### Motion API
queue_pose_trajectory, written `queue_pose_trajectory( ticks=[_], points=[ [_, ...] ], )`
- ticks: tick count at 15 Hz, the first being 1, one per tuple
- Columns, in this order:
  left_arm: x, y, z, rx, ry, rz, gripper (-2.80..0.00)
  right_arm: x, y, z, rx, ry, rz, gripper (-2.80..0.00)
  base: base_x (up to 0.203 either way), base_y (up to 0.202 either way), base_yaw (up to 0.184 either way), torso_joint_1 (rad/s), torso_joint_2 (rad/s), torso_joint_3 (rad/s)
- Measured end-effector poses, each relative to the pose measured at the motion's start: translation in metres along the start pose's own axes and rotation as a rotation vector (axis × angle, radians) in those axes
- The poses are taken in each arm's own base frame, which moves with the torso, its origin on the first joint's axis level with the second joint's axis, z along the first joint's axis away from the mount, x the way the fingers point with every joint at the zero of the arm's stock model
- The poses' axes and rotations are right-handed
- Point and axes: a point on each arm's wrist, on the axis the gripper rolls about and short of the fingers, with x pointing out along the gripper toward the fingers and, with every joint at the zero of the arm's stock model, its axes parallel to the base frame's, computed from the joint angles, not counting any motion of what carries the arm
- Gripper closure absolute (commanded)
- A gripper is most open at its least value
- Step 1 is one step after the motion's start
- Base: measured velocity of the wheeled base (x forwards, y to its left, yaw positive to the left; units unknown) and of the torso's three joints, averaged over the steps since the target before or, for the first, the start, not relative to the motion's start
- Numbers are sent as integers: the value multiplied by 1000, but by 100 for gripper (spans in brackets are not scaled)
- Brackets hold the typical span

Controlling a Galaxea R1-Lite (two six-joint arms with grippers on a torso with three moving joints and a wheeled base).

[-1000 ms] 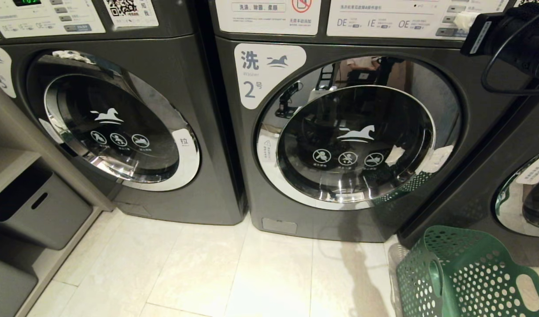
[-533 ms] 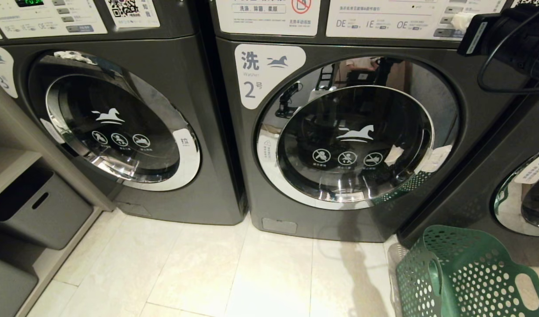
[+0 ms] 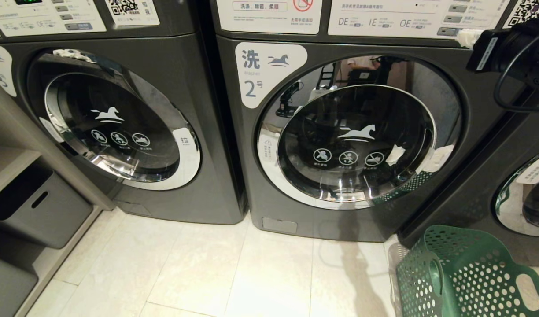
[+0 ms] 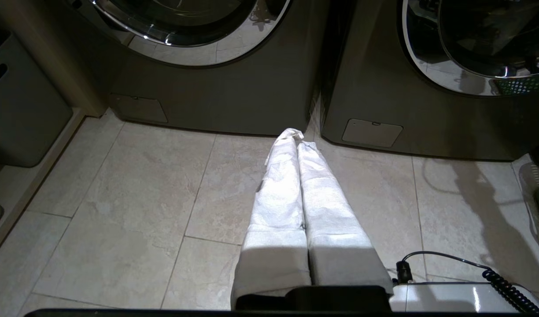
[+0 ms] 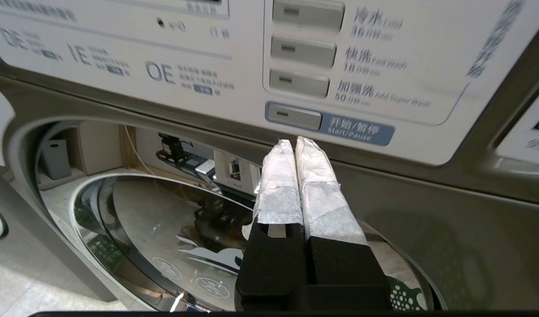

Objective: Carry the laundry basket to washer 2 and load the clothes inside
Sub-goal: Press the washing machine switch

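Right hand (image 5: 294,143) clenched, empty, wrapped fingertips (image 5: 278,176) just beside the start/pause button (image 5: 294,116) on washer 2 (image 3: 269,185); likely placed for a press. Door (image 3: 355,136) shut, no clothes visible through glass. Laundry basket (image 3: 467,275) on floor (image 3: 199,268) by washer 2's lower right corner, interior hidden; contents cannot be told. Left hand (image 4: 299,136) clenched, empty, hanging low over tiles, idle. Washer 3 (image 3: 119,127) adjacent on left, grey bin (image 3: 40,211) under shelf beyond it. Nothing between hand and panel.
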Motion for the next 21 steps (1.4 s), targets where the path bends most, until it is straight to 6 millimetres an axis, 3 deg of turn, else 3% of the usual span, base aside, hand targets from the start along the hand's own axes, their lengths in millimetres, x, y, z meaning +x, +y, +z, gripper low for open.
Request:
queue_pose_trajectory(
  ticks=[8,21],
  points=[
    [0,0,0,0,0,0,0,9,-2,18,6,-72,1,0,0,0,0,0,0,0],
    [0,0,0,0,0,-1,0,42,2,17,0,-110,13,0,0,0,0,0,0,0]
  ],
)
